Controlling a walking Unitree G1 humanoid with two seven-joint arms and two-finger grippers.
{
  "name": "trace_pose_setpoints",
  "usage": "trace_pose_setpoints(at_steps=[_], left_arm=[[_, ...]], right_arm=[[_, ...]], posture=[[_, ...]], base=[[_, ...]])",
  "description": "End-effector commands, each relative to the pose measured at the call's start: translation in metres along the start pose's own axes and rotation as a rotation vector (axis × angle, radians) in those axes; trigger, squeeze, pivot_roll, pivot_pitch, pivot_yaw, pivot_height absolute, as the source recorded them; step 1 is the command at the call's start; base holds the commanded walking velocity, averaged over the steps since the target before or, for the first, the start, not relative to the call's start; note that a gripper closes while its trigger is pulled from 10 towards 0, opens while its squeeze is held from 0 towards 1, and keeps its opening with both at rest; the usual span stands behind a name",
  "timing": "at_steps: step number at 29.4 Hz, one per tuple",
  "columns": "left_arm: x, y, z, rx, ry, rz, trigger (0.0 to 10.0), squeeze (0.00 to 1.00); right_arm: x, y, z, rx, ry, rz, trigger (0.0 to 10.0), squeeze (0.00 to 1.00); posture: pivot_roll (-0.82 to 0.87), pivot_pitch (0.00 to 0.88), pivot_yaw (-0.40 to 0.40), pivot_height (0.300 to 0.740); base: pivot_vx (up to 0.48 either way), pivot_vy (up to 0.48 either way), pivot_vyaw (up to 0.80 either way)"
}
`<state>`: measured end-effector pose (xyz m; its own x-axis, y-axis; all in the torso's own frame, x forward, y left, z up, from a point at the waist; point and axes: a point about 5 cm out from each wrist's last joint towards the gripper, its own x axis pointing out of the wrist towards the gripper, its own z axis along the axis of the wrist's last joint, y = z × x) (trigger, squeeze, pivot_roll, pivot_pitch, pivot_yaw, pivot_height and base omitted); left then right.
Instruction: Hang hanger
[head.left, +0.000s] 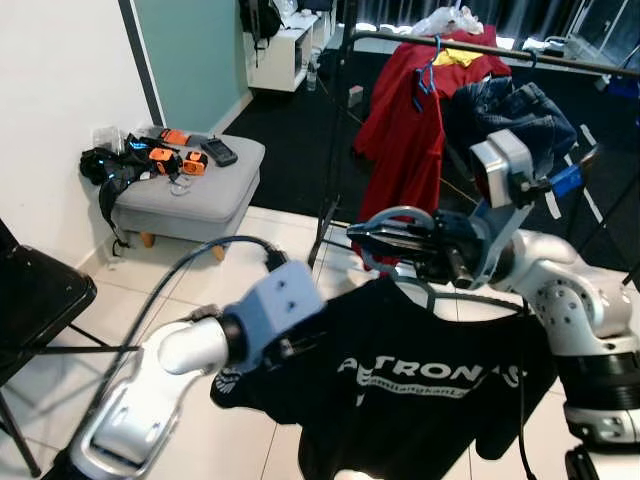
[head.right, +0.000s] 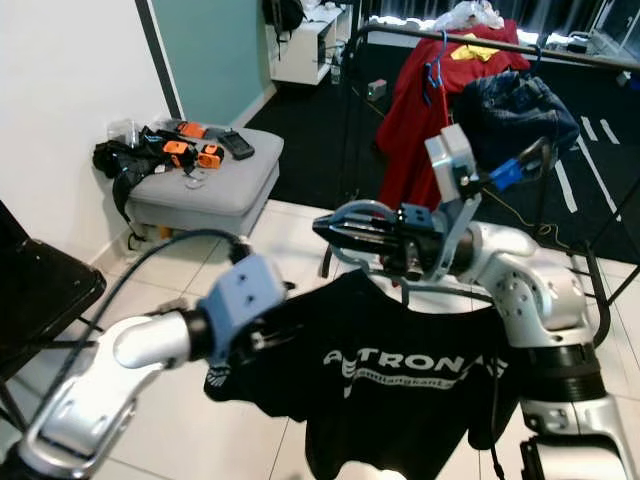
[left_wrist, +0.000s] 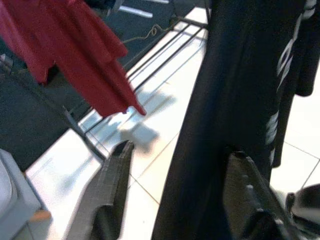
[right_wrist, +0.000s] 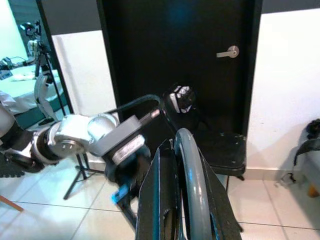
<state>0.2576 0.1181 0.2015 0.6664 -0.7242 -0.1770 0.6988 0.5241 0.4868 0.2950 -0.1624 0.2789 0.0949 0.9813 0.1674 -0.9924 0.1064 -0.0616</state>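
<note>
**Materials and finishes, as recorded**

Hanger (head.left: 392, 216): smooth grey plastic hook with a slight sheen. Black T-shirt (head.left: 420, 385): soft matt cloth with white printed lettering. Right gripper (head.left: 366, 236): matt black fingers, pressed together on the hanger's hook. Left gripper (left_wrist: 175, 200): dark, finely ribbed fingers (left_wrist: 107, 192), matt, set apart on either side of the shirt cloth. Arms: silver, satin-smooth shells with pale blue-grey plastic wrist housings. Clothes rail (head.left: 500, 50): thin dark metal tube. Red garment (head.left: 405, 120): matt cloth. Denim piece (head.left: 510, 115): coarse blue weave. Ottoman (head.left: 190, 195): grey woven upholstery, wooden feet. Floor (head.left: 190, 290): glossy white tiles.
</note>
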Motion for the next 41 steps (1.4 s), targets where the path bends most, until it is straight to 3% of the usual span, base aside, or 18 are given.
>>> trace_pose_setpoints(at_steps=[1, 4, 7, 10, 12, 13, 14, 15, 20, 24, 25, 27, 28, 34, 41], left_arm=[[-0.008, 0.005, -0.001, 0.002, -0.01, 0.008, 10.0, 1.0], [-0.015, 0.011, -0.007, 0.0, 0.01, 0.032, 10.0, 1.0], [-0.037, 0.023, -0.039, -0.078, 0.081, 0.108, 10.0, 1.0], [-0.04, 0.022, -0.045, -0.105, 0.077, 0.116, 10.0, 1.0], [-0.036, 0.011, -0.047, -0.188, 0.007, 0.099, 10.0, 1.0], [-0.036, 0.011, -0.047, -0.188, 0.007, 0.099, 10.0, 1.0], [-0.033, 0.005, -0.047, -0.212, -0.016, 0.081, 10.0, 0.93], [-0.03, 0.001, -0.046, -0.229, -0.03, 0.068, 10.0, 0.0], [-0.025, -0.002, -0.047, -0.251, -0.052, 0.065, 10.0, 0.0], [-0.022, 0.005, -0.047, -0.279, -0.098, 0.125, 10.0, 0.0], [-0.022, 0.007, -0.047, -0.273, -0.1, 0.134, 3.8, 0.0], [-0.022, 0.007, -0.047, -0.273, -0.1, 0.134, 3.8, 0.0], [-0.023, 0.009, -0.048, -0.266, -0.1, 0.14, 0.0, 0.0], [-0.037, 0.022, -0.059, -0.182, -0.024, 0.227, 0.0, 0.0], [-0.047, 0.037, -0.065, -0.142, 0.019, 0.33, 0.0, 0.0]], right_arm=[[-0.002, 0.001, 0.012, -0.034, -0.023, 0.016, 0.0, 0.0], [-0.005, 0.001, 0.018, -0.045, -0.035, 0.019, 0.0, 0.0], [-0.015, 0.002, 0.045, -0.083, -0.11, 0.033, 0.0, 0.0], [-0.017, 0.002, 0.051, -0.091, -0.126, 0.036, 0.0, 0.0], [-0.018, 0.005, 0.062, -0.112, -0.149, 0.063, 0.0, 0.0], [-0.018, 0.005, 0.062, -0.112, -0.149, 0.063, 0.0, 0.0], [-0.018, 0.006, 0.066, -0.124, -0.154, 0.073, 0.0, 0.0], [-0.018, 0.006, 0.069, -0.134, -0.158, 0.079, 0.0, 0.0], [-0.018, 0.007, 0.076, -0.15, -0.17, 0.085, 0.0, 0.0], [-0.018, 0.01, 0.08, -0.161, -0.174, 0.098, 0.0, 0.0], [-0.018, 0.01, 0.08, -0.161, -0.176, 0.099, 0.0, 0.0], [-0.018, 0.01, 0.08, -0.161, -0.176, 0.099, 0.0, 0.0], [-0.018, 0.01, 0.08, -0.162, -0.177, 0.098, 0.0, 0.0], [-0.02, 0.01, 0.085, -0.162, -0.218, 0.088, 0.0, 0.0], [-0.024, 0.007, 0.087, -0.164, -0.235, 0.052, 0.0, 0.0]], posture=[[-0.04, 0.072, -0.04, 0.74], [-0.04, 0.072, -0.039, 0.74], [-0.04, 0.068, -0.043, 0.74], [-0.05, 0.067, -0.043, 0.74], [-0.05, 0.065, -0.045, 0.74], [-0.05, 0.065, -0.045, 0.74], [-0.05, 0.063, -0.045, 0.74], [-0.05, 0.062, -0.046, 0.74], [-0.06, 0.059, -0.046, 0.74], [-0.06, 0.057, -0.044, 0.74], [-0.06, 0.054, -0.041, 0.74], [-0.06, 0.054, -0.041, 0.74], [-0.06, 0.055, -0.042, 0.74], [-0.06, 0.058, -0.043, 0.74], [-0.05, 0.062, -0.044, 0.74]], base=[[0.0, 0.0, 0.0], [0.0, 0.0, 0.0], [0.0, 0.0, 0.0], [0.0, 0.0, 0.0], [0.0, 0.0, 0.0], [0.0, 0.0, 0.0], [0.0, 0.0, 0.0], [0.0, 0.0, 0.0], [0.0, 0.0, 0.0], [0.0, 0.0, 0.0], [0.0, 0.0, 0.0], [0.0, 0.0, 0.0], [0.0, 0.0, 0.0], [0.0, 0.0, 0.0], [0.0, 0.0, 0.0]])
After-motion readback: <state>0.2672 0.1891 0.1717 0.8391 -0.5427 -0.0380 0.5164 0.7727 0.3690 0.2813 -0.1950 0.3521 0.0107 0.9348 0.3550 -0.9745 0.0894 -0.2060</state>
